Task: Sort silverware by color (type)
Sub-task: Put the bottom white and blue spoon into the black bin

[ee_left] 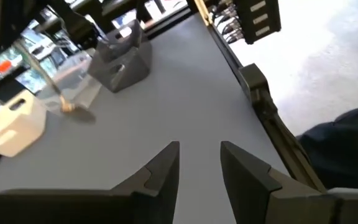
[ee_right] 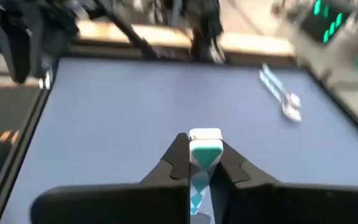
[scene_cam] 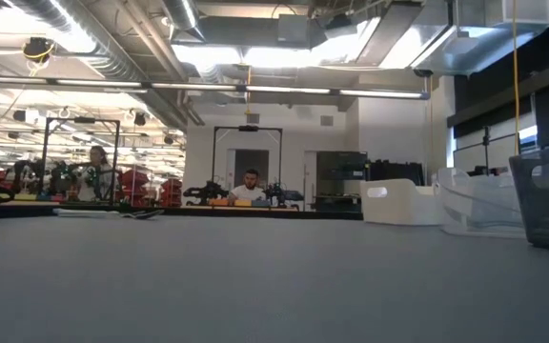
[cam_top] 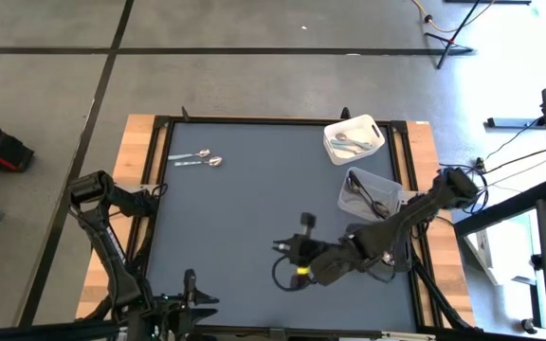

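Note:
My right gripper (cam_top: pixel 285 249) reaches over the middle of the mat and is shut on a slim pale piece with teal glints, which looks like a silver spoon (ee_right: pixel 204 144). Two silver spoons (cam_top: pixel 197 158) lie flat side by side near the mat's far left; they also show in the right wrist view as spoons (ee_right: pixel 280 92). The white bin (cam_top: pixel 354 138) holds silver spoons and the clear bin (cam_top: pixel 370 192) holds dark ones. My left gripper (ee_left: pixel 201 158) waits open at the near left edge, touching nothing. My right gripper pinches the spoon between its two fingers, hanging down across them. Its rounded end (ee_right: pixel 204 135) sticks out just past the fingertips (ee_right: pixel 178 160). The rest runs down between the fingers and shows there. The spoon is off the mat.
A dark grey bin (ee_left: pixel 123 61) stands near the right edge under my right arm, next to the clear bin (ee_left: pixel 73 78) and the white bin (ee_left: pixel 12 123). In the low view the three bins (scene_cam: pixel 479 203) line the right side. People sit in the room behind.

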